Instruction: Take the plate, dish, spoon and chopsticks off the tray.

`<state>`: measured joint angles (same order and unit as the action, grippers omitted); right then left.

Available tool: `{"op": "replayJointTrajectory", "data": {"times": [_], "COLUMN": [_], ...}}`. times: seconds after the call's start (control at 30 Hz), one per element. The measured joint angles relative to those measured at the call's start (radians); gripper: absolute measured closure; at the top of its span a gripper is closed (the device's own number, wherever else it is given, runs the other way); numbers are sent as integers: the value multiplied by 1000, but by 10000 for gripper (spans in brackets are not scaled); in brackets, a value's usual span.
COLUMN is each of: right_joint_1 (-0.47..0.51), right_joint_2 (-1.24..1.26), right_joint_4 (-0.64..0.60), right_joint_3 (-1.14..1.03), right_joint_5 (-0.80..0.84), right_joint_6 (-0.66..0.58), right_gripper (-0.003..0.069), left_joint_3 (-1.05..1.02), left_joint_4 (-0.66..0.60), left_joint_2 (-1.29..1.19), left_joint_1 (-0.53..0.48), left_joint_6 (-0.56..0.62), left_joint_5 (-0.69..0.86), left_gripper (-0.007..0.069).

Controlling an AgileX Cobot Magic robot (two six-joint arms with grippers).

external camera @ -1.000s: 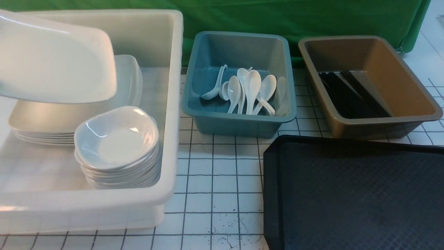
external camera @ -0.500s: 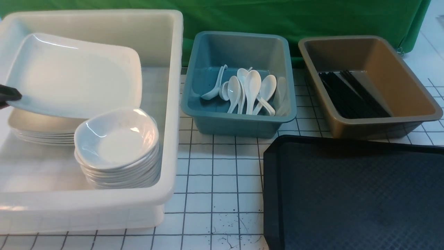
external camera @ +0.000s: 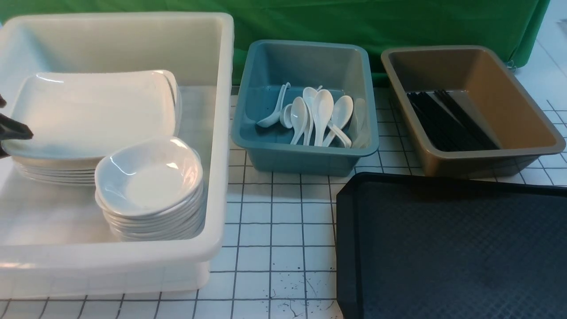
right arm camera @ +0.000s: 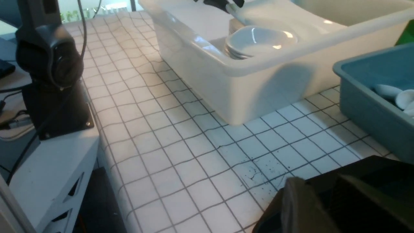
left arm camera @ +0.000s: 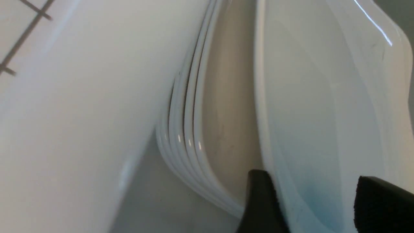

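Note:
The white square plate (external camera: pixel 93 113) rests tilted on top of a stack of like plates in the white tub (external camera: pixel 219 133). My left gripper (external camera: pixel 6 119) shows at the plate's left rim. In the left wrist view my left gripper (left arm camera: pixel 312 179) is open, its fingers wide apart on either side of the plate (left arm camera: pixel 323 97) rim. Small white dishes (external camera: pixel 148 177) are stacked in the same tub. Spoons (external camera: pixel 319 113) lie in the blue tub, chopsticks (external camera: pixel 447 119) in the brown tub. The black tray (external camera: pixel 443 248) shows nothing on it. My right gripper (right arm camera: pixel 336 194) hovers over the tray (right arm camera: pixel 381 168), fingers apart, holding nothing.
The blue tub (external camera: pixel 305 155) and the brown tub (external camera: pixel 522 119) stand side by side behind the tray. A green cloth hangs at the back. The left arm's base (right arm camera: pixel 48 64) stands at the table edge in the right wrist view.
The plate came down from a tilted hold above the tub and came to rest, still tilted, on the plate stack. My left gripper's jaws opened and let go of its rim.

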<state>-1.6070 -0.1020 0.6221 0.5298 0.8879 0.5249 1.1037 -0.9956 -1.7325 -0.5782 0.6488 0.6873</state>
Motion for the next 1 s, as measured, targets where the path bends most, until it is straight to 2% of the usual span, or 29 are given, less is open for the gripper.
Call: {"op": "replayJointTrajectory", "data": {"times": [0.03,0.07,0.2,0.33,0.4,0.5,0.6,0.7,0.8,1.0], "right_joint_1": [0,0,0,0,0,0,0,0,0,0], "right_joint_2": [0,0,-1,-5,-6,-11,-19,-26,-45,-107], "right_joint_4": [0,0,-1,-1,-1,-2,1,17,22,26], "right_joint_3": [2,25,79,138,176,234,280,294,296,296], "right_joint_5": [3,16,92,189,246,309,326,331,333,334], "right_joint_6": [0,1,7,17,20,15,-4,-5,-5,-5], "right_gripper": [491,487,482,494,522,590,646,651,651,652], "left_joint_3": [0,4,35,105,148,217,264,271,269,256], "left_joint_4": [8,31,72,159,218,281,304,326,346,377], "left_joint_2": [3,18,62,103,130,165,206,225,212,104], "left_joint_1": [1,2,2,2,2,2,2,2,2,51], "left_joint_6": [0,-9,-11,-59,-124,-196,-222,-214,-214,-215], "left_joint_5": [0,1,2,66,115,214,310,352,353,336], "left_gripper": [225,177,117,123,160,266,460,590,627,636]}}
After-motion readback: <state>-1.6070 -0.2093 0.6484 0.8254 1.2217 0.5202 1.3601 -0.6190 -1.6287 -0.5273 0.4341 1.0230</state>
